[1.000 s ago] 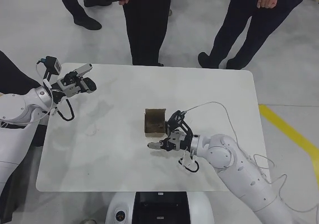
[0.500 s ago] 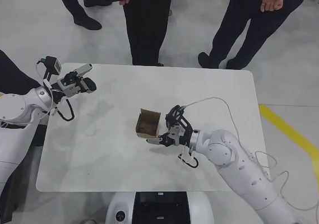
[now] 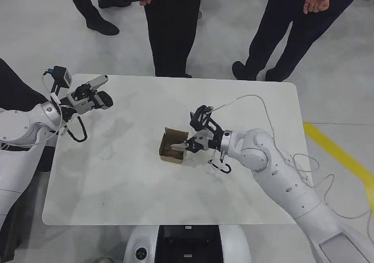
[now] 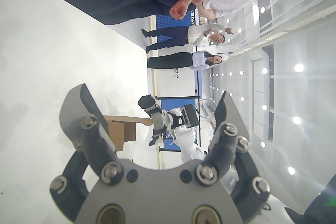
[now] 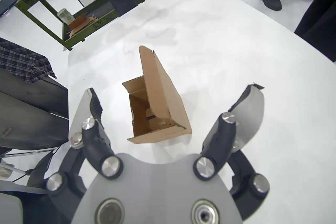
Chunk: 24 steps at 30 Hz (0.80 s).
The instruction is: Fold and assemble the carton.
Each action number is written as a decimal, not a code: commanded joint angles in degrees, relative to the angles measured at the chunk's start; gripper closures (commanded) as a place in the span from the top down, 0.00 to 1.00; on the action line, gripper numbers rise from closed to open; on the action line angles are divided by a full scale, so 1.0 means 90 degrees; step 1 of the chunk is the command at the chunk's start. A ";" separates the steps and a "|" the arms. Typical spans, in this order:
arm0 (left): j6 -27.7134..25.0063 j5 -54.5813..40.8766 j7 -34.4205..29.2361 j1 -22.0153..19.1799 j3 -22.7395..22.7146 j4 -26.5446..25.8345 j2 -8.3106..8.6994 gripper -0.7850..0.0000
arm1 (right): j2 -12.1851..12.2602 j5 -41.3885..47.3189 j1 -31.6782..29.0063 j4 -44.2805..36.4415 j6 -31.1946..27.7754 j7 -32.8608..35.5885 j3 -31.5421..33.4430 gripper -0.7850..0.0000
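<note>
A small brown carton (image 3: 171, 146) stands open near the middle of the white table (image 3: 127, 191). In the right wrist view the carton (image 5: 157, 109) shows its hollow inside and one long flap raised. My right gripper (image 3: 188, 135) hovers just right of and above it, open, with nothing held; one fingertip (image 3: 179, 147) sits at the carton's right edge. My right gripper (image 5: 172, 91) points nearly sideways. My left gripper (image 3: 103, 90) is open and empty over the table's far left corner. The left wrist view has my left gripper (image 4: 152, 92) facing the distant carton (image 4: 123, 130).
Several people stand along the table's far edge (image 3: 173, 75). A thin white cable (image 3: 252, 98) loops above the right arm. A green frame cart (image 5: 78, 12) stands beyond the table's left side. Bare tabletop lies left of and in front of the carton.
My right gripper has moved from the carton's near side toward its far right side. The carton slid a little to the left and turned. The left arm has kept still.
</note>
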 commanded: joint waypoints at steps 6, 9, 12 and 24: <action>0.0000 0.0000 0.0000 0.0000 0.0000 0.0000 0.0000 1.00 | -0.0263 0.0190 0.0802 0.1113 -0.0531 0.0268 -0.0509 0.40; 0.0000 0.0000 0.0000 0.0000 0.0000 0.0000 0.0000 1.00 | -0.0313 0.0284 0.0954 0.1406 -0.0700 0.0254 -0.0541 0.08; 0.0000 0.0000 0.0000 0.0000 0.0000 0.0000 0.0000 1.00 | -0.0335 0.0324 0.1035 0.1559 -0.0831 0.0295 -0.0548 0.00; 0.0000 0.0000 0.0000 0.0000 0.0000 0.0000 0.0000 1.00 | -0.0375 0.0669 0.1072 0.1458 -0.0764 0.0242 -0.0399 0.00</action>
